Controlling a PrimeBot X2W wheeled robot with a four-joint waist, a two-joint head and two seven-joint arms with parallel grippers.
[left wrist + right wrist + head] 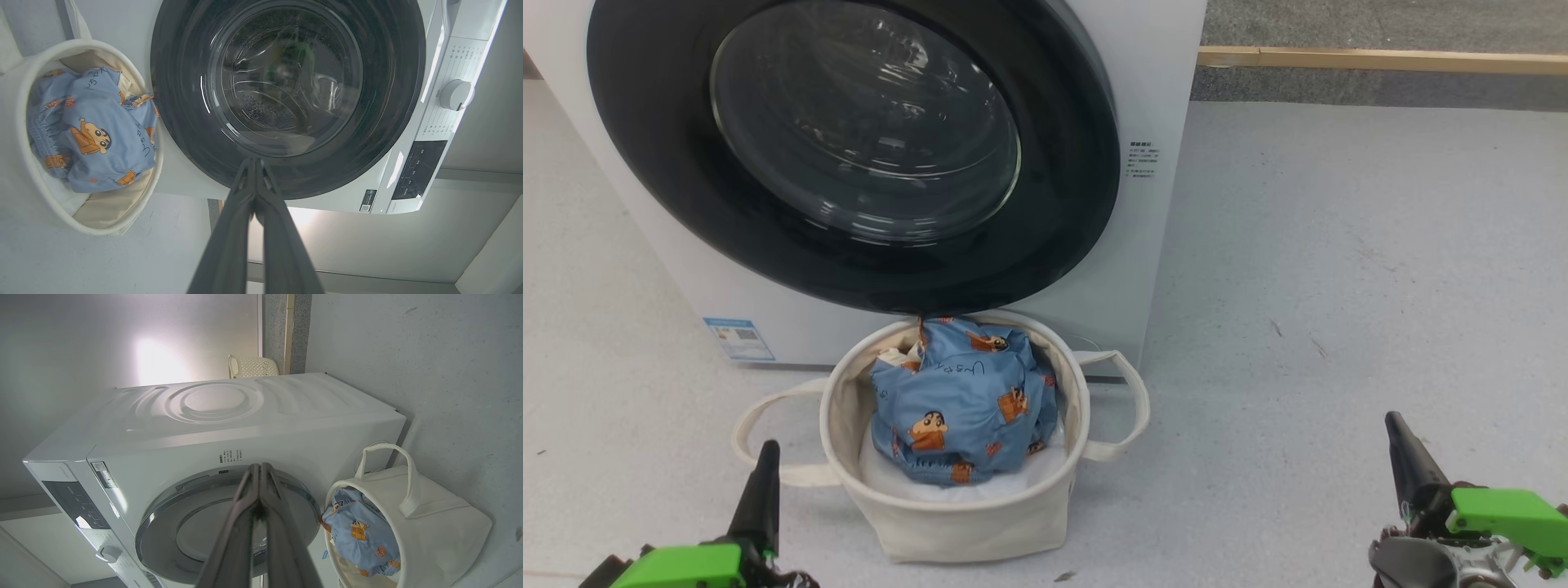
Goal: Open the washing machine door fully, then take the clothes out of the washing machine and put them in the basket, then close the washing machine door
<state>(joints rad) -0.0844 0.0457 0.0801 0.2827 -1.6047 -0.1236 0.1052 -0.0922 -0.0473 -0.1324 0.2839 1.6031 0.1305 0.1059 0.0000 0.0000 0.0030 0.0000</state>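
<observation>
Clothes (964, 400) are sitting bunched inside the basket (964, 531), looking soft, light and limp, likely best pinched at a raised fold. Washing machine door (849, 155) is looking shut. Left pincer (255, 163) and right pincer (259, 467) are hanging pressed together, carrying nothing.

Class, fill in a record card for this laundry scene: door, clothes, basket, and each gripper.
door: washing machine door shut flush on the washing machine
clothes: blue printed clothes bundled inside the basket
basket position: on the floor, in front of the machine, below the door
left gripper: shut, holding nothing
right gripper: shut, holding nothing
</observation>
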